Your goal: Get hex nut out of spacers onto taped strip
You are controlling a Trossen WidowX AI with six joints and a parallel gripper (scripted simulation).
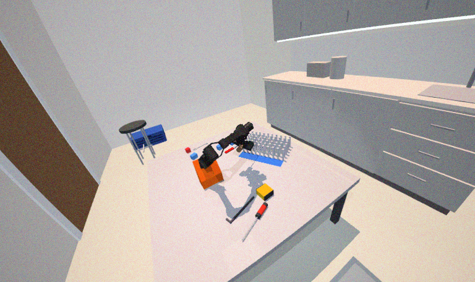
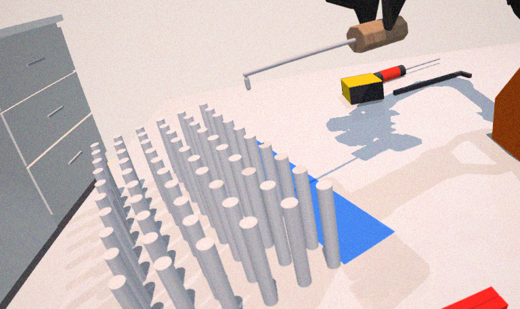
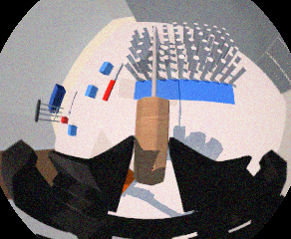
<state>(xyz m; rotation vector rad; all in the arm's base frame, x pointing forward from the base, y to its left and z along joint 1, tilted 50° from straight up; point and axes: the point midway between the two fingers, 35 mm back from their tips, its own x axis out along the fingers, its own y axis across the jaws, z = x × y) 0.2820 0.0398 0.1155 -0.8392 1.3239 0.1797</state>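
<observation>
My gripper (image 2: 376,25) (image 3: 151,139) is shut on the wooden handle (image 2: 358,37) (image 3: 151,117) (image 1: 239,148) of a hook tool. Its thin grey shaft (image 2: 298,57) (image 3: 154,75) ends in a short downturned tip (image 2: 247,84), held above the height of the spacer tops. In the wrist view the shaft overlaps the strip and the left part of the spacer field. The grey spacers (image 2: 330,229) (image 1: 280,148) stand upright in rows. The blue taped strip (image 2: 360,232) (image 1: 260,159) (image 3: 205,92) lies along their front; no nut shows on its visible part. I cannot make out the nut.
A yellow and black block (image 1: 265,191) (image 2: 365,89), a red-handled tool (image 1: 261,209) (image 2: 391,74) and a black bent bar (image 1: 242,209) (image 2: 425,84) lie away from the field. A red-handled item (image 1: 229,150) (image 3: 109,90) and blue cubes (image 3: 106,68) (image 3: 91,91) lie left of the spacers in the wrist view.
</observation>
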